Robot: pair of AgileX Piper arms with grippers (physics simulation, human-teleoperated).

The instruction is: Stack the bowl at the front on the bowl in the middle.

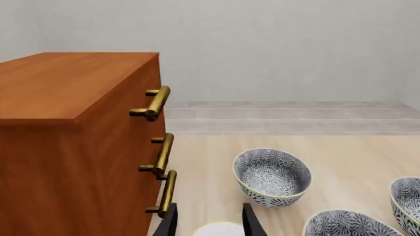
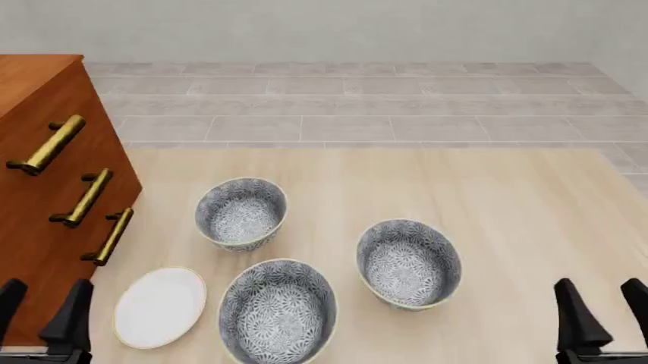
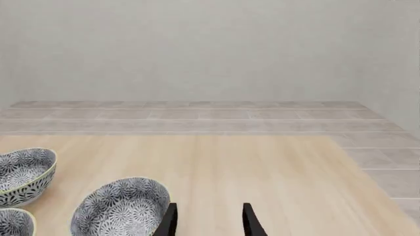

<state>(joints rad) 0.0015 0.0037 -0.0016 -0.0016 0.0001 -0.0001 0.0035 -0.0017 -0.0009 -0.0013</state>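
Note:
Three alike grey-and-white floral bowls stand on the table. The bowl at the front (image 2: 278, 312) is nearest the table's front edge, and the left wrist view shows it too (image 1: 345, 225). The bowl in the middle (image 2: 408, 263) stands to its right and a little further back; in the right wrist view it (image 3: 121, 206) sits to the left of my fingers. My left gripper (image 2: 41, 317) hangs open at the front left, near the white plate. Open and holding nothing, my right gripper (image 2: 602, 318) is at the front right, apart from every bowl.
A third bowl (image 2: 241, 212) stands furthest back, left of centre. A flat white plate (image 2: 160, 305) lies at the front left. A wooden cabinet (image 2: 41, 189) with three brass handles (image 2: 83, 197) fills the table's left side.

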